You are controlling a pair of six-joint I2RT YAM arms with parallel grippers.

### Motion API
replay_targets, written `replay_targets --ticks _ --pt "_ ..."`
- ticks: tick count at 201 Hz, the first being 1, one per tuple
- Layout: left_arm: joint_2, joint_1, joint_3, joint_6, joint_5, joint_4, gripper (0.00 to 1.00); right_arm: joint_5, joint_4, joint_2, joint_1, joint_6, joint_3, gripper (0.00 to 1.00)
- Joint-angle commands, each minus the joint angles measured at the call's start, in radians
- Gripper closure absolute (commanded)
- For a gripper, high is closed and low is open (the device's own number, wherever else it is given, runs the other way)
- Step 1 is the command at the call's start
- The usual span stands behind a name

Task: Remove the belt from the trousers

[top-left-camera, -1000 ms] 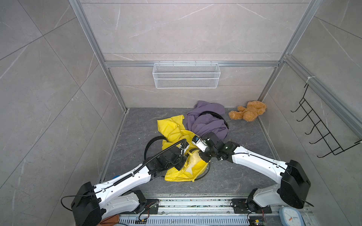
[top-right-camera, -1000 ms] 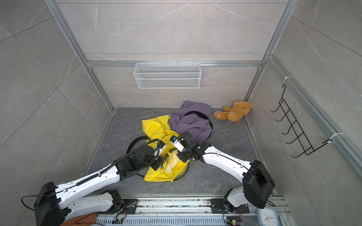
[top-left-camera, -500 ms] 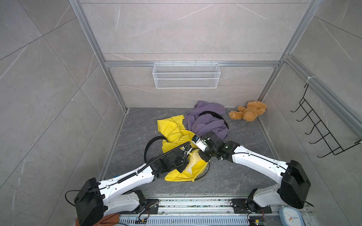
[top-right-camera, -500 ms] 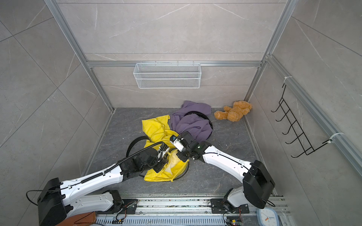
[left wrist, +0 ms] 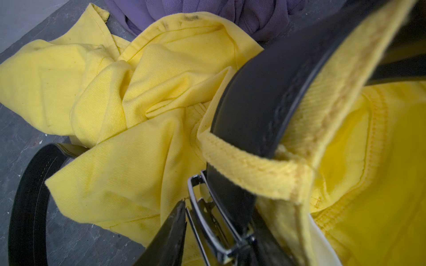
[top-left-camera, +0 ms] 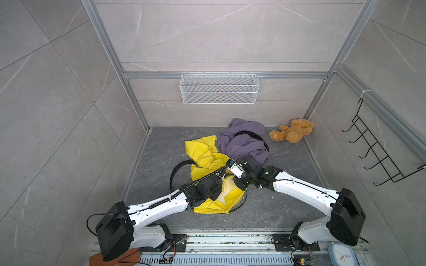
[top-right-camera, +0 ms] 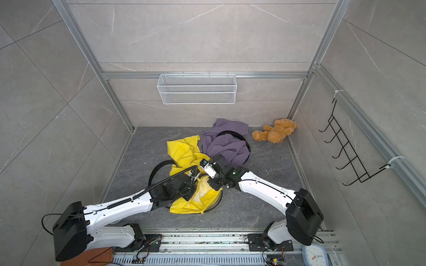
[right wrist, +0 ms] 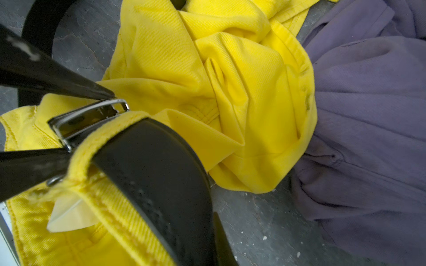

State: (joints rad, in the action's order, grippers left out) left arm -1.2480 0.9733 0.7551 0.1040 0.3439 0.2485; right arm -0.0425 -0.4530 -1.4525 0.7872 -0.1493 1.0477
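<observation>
The yellow trousers [top-left-camera: 207,156] [top-right-camera: 184,149] lie crumpled on the dark floor. A black belt [top-left-camera: 171,175] [left wrist: 265,92] [right wrist: 161,172] runs through their loops and curls out to the left. Its metal buckle [left wrist: 207,218] [right wrist: 87,117] sits at the lifted waist end. My left gripper [top-left-camera: 222,179] [top-right-camera: 196,182] [left wrist: 214,214] is closing on the buckle, with its fingers [right wrist: 57,78] on both sides. My right gripper [top-left-camera: 238,185] [top-right-camera: 213,184] [right wrist: 213,228] is shut on the waistband beside the belt. The belt hides the grip point.
A purple garment [top-left-camera: 244,142] with a second black belt [top-left-camera: 253,135] lies just behind the trousers. A teddy bear [top-left-camera: 291,133] sits in the back right corner. A wire basket [top-left-camera: 219,89] hangs on the back wall and a hook rack [top-left-camera: 378,152] on the right wall.
My left arm has come down a little, and its jaws have narrowed onto the buckle. The right arm has stayed put, still shut.
</observation>
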Motion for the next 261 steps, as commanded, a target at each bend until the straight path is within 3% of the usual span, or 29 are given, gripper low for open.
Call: replay_targets --ticks 1,22,51,68,115,141,165,195,261 --pt "0.004 0.002 0.034 -0.012 0.04 -0.096 0.59 -0.049 0.003 0.039 0.005 0.02 0.038 0.92" --pt "-0.011 0.002 0.035 -0.028 0.031 -0.125 0.64 -0.052 0.008 0.039 0.006 0.021 0.031 0.91" --pt "-0.031 0.003 0.023 -0.029 0.025 -0.155 0.91 -0.044 0.019 0.039 0.004 0.031 0.026 0.82" --pt "-0.029 0.002 0.014 -0.026 0.036 -0.16 1.0 -0.038 0.016 0.034 0.004 0.033 0.024 0.76" --pt "0.04 0.002 -0.004 -0.031 0.069 -0.161 1.0 0.011 0.029 0.015 0.003 0.068 0.003 0.42" --pt "0.089 0.002 0.015 -0.049 0.084 -0.142 1.0 0.037 0.053 -0.017 0.002 0.119 -0.011 0.33" --pt "0.127 0.002 0.043 -0.072 0.111 -0.115 1.0 0.115 0.074 -0.058 0.004 0.181 -0.019 0.31" --pt "0.174 -0.001 0.076 -0.116 0.187 -0.059 1.0 0.303 0.033 -0.084 -0.012 0.239 0.008 0.33" --pt "0.31 -0.143 0.091 -0.176 0.223 0.06 1.0 0.304 -0.046 -0.077 -0.178 0.235 0.056 0.47"
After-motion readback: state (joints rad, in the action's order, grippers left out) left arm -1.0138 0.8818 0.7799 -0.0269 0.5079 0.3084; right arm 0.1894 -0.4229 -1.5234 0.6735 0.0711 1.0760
